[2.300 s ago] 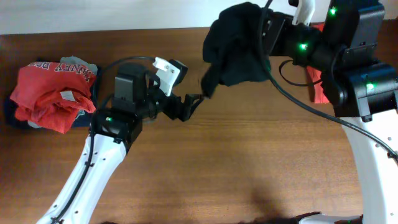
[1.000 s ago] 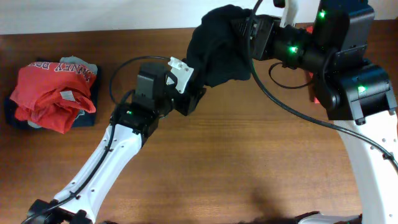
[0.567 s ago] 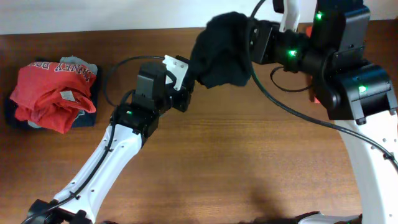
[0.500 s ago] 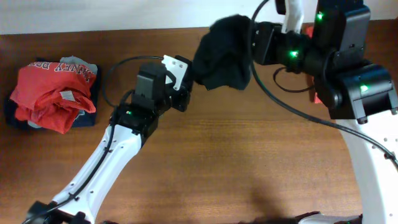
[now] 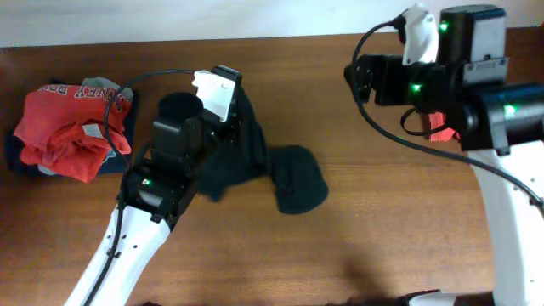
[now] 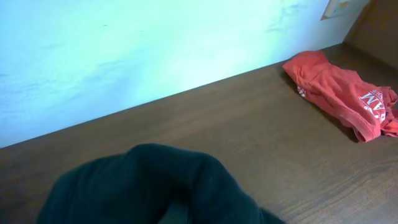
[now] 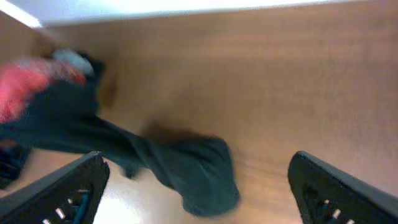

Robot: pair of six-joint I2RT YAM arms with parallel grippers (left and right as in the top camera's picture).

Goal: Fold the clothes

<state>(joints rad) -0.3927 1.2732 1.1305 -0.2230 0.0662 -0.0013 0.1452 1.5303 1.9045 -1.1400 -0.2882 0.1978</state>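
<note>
On table (image 5: 391, 242) now: black shirt (image 5: 293, 180), dropped by wide-open right pincer (image 7: 196, 162), left pincer (image 5: 239, 121) clamping it.

Black shirt (image 5: 297, 180) centre, shirt pile (image 5: 68, 129) far left

Left arm (image 5: 127, 229): white link climbs from the lower left of the frame to a black wrist left of centre.
Left gripper (image 5: 240, 119): clamped tight on the black T-shirt (image 5: 293, 178); fingers seemingly buried in it.
Right arm (image 5: 510, 212): white link up the right edge, black joints at upper right, wrist reaching left.
Right gripper (image 7: 196, 163): jaws spread wide, empty.
</note>
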